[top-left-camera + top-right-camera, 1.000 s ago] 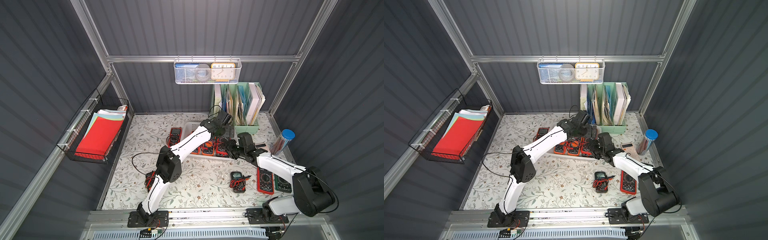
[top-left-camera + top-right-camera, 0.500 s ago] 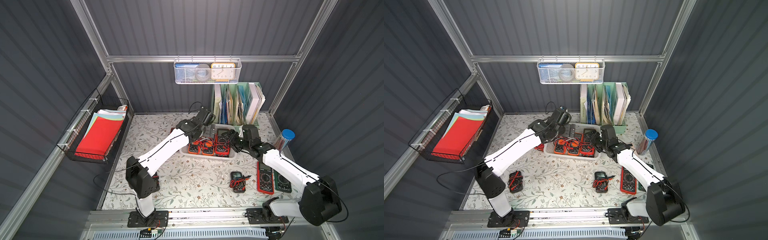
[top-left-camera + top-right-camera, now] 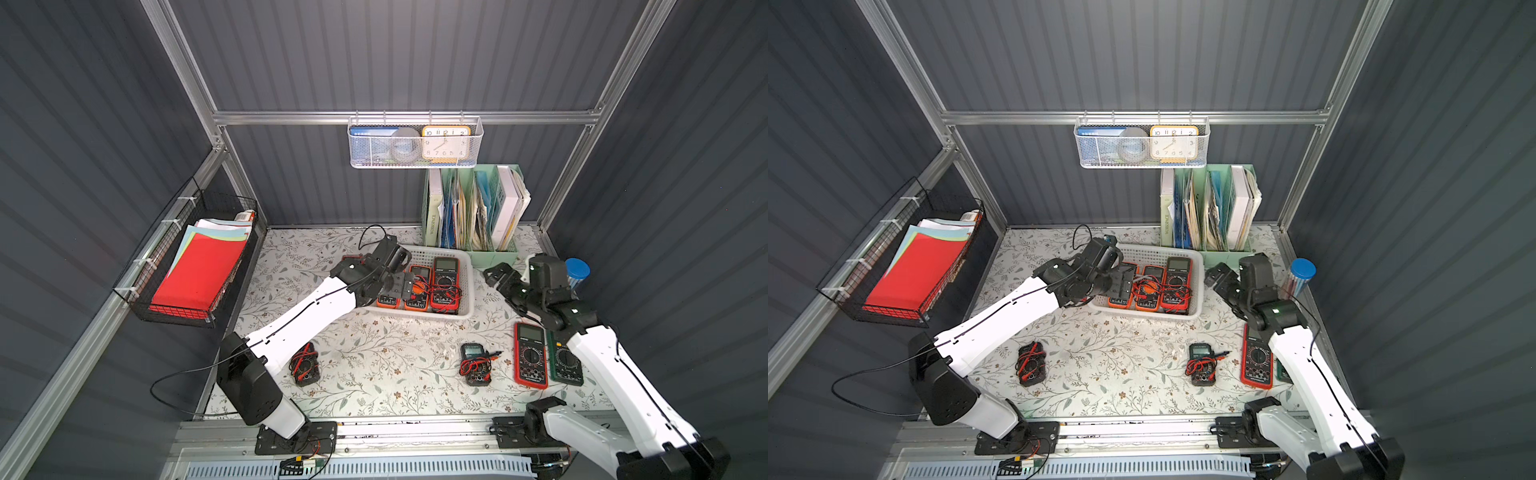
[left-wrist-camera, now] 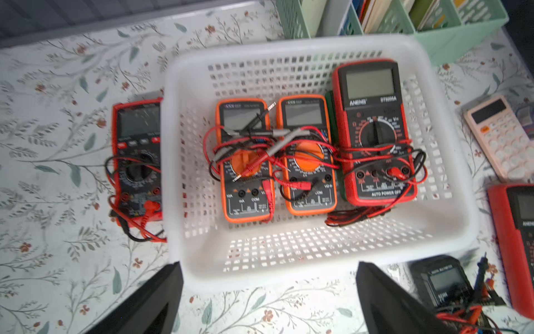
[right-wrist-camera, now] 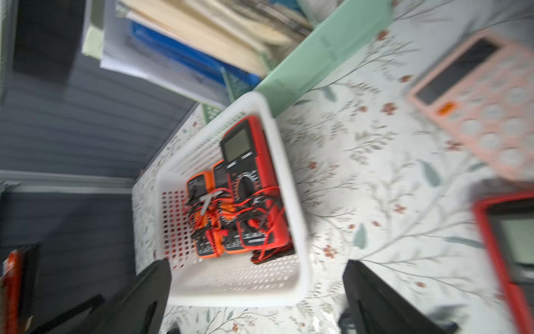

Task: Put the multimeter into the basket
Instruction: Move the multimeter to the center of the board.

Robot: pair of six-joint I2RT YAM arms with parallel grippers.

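Red rectangular multimeter (image 4: 374,133) sits inside the white perforated plastic basket (image 4: 260,274), at three o'clock of two orange multimeters (image 4: 310,199). Left gripper (image 3: 400,286) hovers over the basket's nine o'clock side, jaws apart, empty; right gripper (image 3: 500,286), beside its three o'clock wall, gapes empty too.

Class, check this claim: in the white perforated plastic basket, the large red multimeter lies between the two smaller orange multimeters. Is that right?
No. In the white perforated plastic basket, the large red multimeter lies at one end of the row; the two smaller orange multimeters lie next to each other beside it. The left wrist view shows this.
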